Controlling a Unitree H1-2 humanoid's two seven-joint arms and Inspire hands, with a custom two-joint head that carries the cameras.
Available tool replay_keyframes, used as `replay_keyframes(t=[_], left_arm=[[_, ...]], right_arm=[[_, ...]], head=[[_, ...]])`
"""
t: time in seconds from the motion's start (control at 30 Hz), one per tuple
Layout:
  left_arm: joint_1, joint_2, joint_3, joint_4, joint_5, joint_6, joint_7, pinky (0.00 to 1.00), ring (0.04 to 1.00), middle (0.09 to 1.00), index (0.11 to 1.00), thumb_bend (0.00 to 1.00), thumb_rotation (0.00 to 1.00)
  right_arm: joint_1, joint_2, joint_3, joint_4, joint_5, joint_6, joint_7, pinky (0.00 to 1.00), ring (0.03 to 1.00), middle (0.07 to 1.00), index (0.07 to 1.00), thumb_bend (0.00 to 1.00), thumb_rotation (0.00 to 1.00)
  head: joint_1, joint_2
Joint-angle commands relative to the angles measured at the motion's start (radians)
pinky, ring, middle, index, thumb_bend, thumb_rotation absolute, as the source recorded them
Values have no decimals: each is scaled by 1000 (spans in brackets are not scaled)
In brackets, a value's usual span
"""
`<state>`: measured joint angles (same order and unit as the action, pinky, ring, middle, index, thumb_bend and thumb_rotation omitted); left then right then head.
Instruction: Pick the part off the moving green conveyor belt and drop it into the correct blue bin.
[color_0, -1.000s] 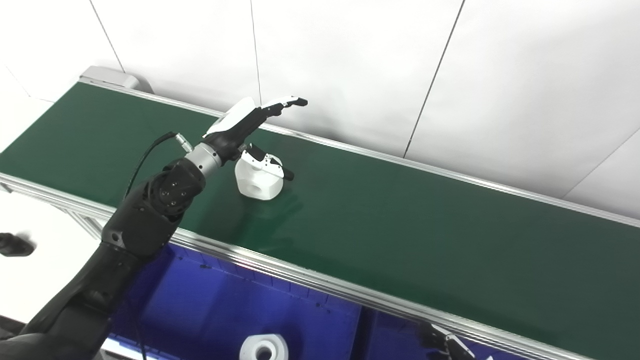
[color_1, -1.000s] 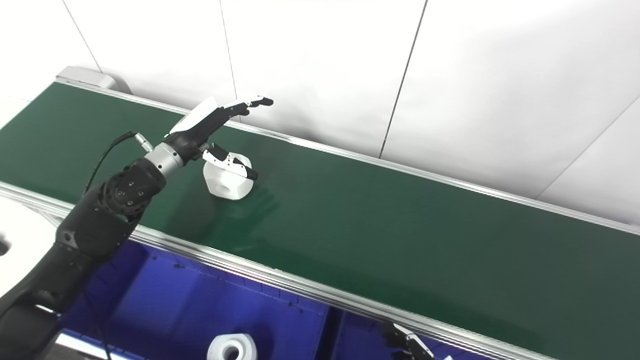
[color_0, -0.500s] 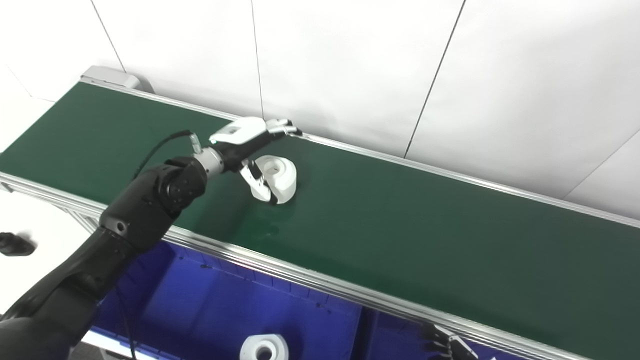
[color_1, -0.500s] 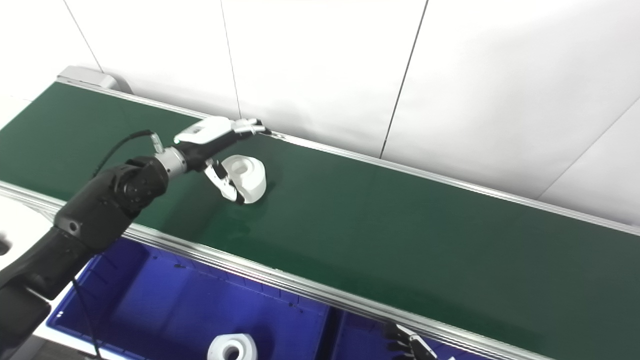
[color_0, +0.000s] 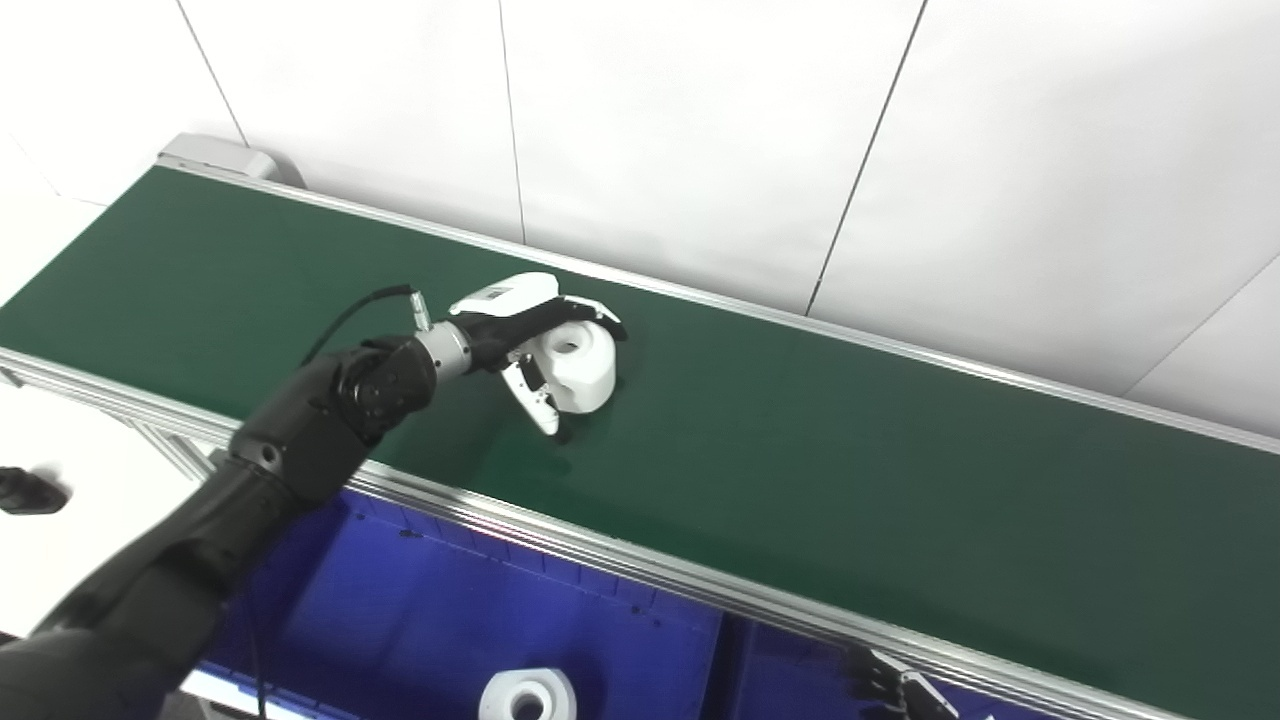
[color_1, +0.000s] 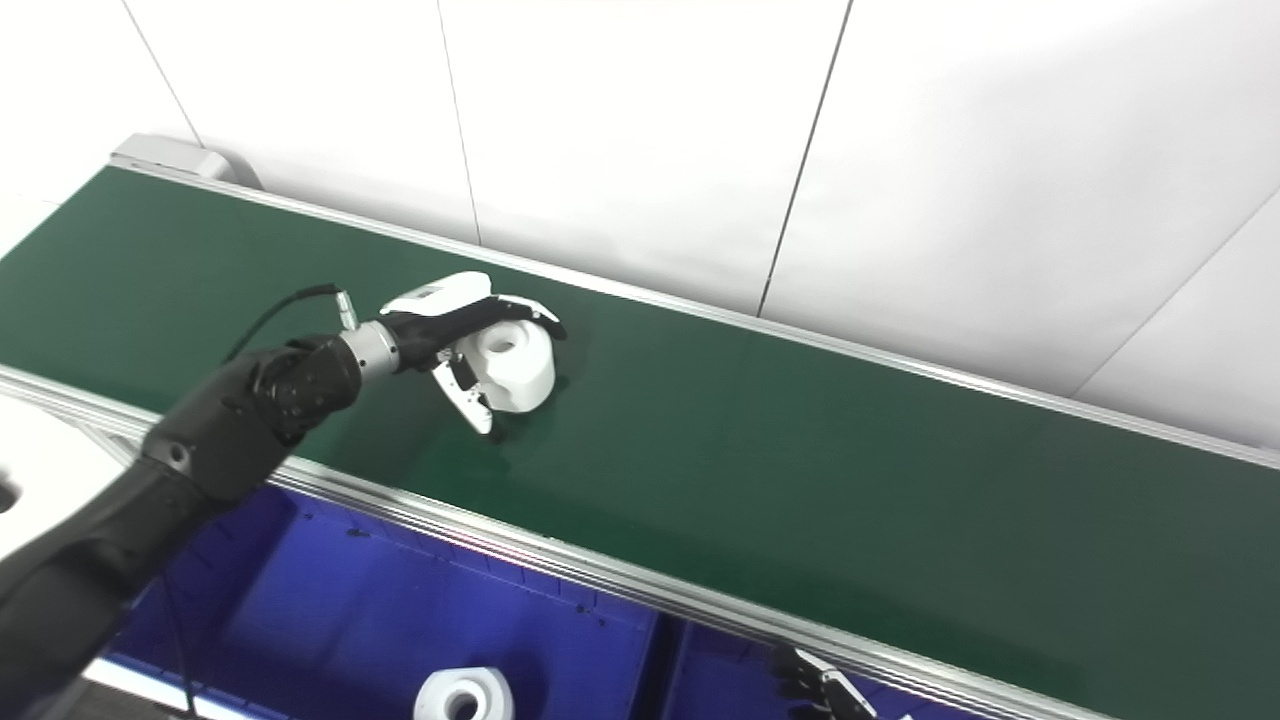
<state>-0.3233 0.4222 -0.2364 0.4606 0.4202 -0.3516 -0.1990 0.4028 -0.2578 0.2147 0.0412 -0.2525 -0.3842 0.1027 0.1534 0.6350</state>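
One part (color_0: 578, 366): on the belt (color_0: 800, 450), bore up.
Left hand (color_0: 525, 335): fingers curled around part, clamping before lift.
Right hand (color_0: 890, 690): low, state unclear.

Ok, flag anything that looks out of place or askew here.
Nothing stands out. The white part sits upright on the green belt, the left hand cupped around it. Another white part lies in the blue bin.

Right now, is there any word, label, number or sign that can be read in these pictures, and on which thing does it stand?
No text can be read.
The back of the left hand bears a small grey mark, too small and blurred to read.
The white part, the green conveyor belt, the blue bin and the white part inside the bin show no writing.
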Motion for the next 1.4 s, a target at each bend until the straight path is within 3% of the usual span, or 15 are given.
replay_keyframes(t=[0.0, 0.1, 0.27, 0.4, 0.7, 0.97, 1.23, 1.37], left_arm=[[5, -40, 25, 14, -41, -86, 78, 532, 488, 517, 500, 515, 0], [15, -71, 38, 16, -48, -111, 114, 513, 455, 506, 497, 502, 0], [29, -74, 49, -16, -64, -106, 107, 514, 453, 510, 493, 500, 0], [66, -69, 70, -58, -137, -114, 84, 495, 445, 503, 508, 501, 0], [265, -40, 114, -339, -243, -107, 27, 469, 436, 500, 520, 500, 0], [510, -34, 116, -579, -257, -113, 17, 452, 433, 502, 518, 500, 0], [641, -18, 86, -525, -236, -118, 33, 485, 449, 502, 505, 500, 0], [666, -8, 50, -486, -214, -118, 44, 497, 444, 500, 509, 499, 0]], right_arm=[[9, -2, -10, -31, -2, -49, -14, 633, 726, 766, 785, 932, 220], [13, 1, -10, -38, -5, -41, -14, 656, 738, 765, 785, 928, 235], [22, 8, -9, -56, -13, -25, -13, 666, 748, 770, 787, 919, 247], [28, 15, -11, -70, -27, -22, -18, 680, 751, 769, 789, 925, 270], [45, 29, -9, -101, -44, -24, -18, 645, 747, 777, 802, 896, 309], [59, 45, -2, -175, -53, 46, 1, 675, 764, 789, 822, 867, 323], [49, 50, 2, -238, -42, 119, 27, 628, 765, 789, 823, 855, 295], [38, 44, -1, -253, -32, 138, 39, 632, 759, 788, 823, 855, 302]], head=[[2, 0], [4, 2], [-1, 15], [-11, 33], [-48, 99], [-71, 180], [-67, 243], [-68, 262]])
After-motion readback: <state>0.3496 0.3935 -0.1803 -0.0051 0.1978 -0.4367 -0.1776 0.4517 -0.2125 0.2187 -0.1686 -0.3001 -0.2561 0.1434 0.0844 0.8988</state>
